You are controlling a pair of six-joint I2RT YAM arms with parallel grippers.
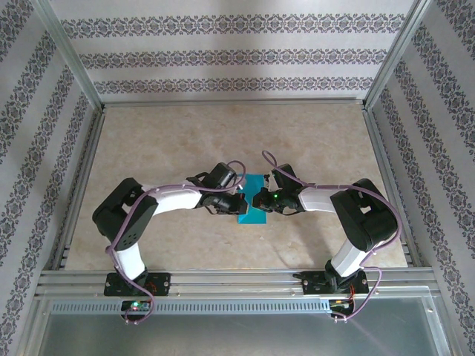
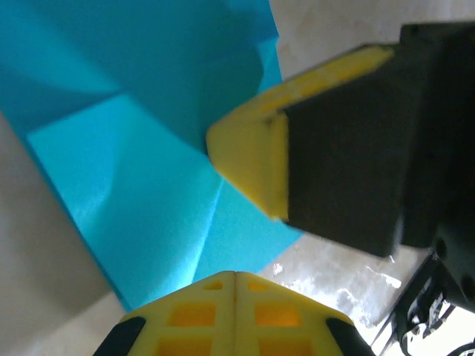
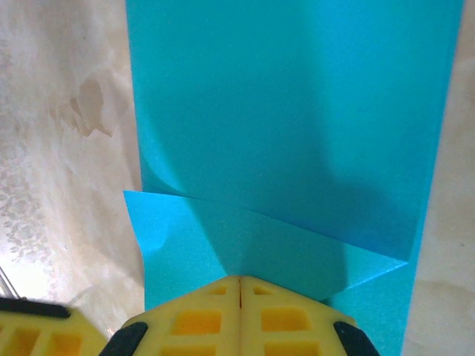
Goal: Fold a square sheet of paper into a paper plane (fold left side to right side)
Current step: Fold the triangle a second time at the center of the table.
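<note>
Plainly, both pairs of jaws are pressed fully together, no gap between the yellow fingers. The left gripper (image 1: 239, 202) has its closed tips down at the near edge of the teal sheet of paper (image 1: 252, 216), and the right gripper (image 1: 262, 199) sets its closed tips on the sheet from the other side; whether either one pinches a layer cannot be told. In the left wrist view, a yellow finger of the right gripper (image 2: 249, 152) lies on the paper just ahead of the left one. The sheet lies folded at the middle of the table (image 1: 223, 133), one flap overlapping a lower layer. The left arm (image 1: 141, 215) and right arm (image 1: 356, 215) bend outward at the elbows, forearms reaching inward until the grippers nearly meet.
</note>
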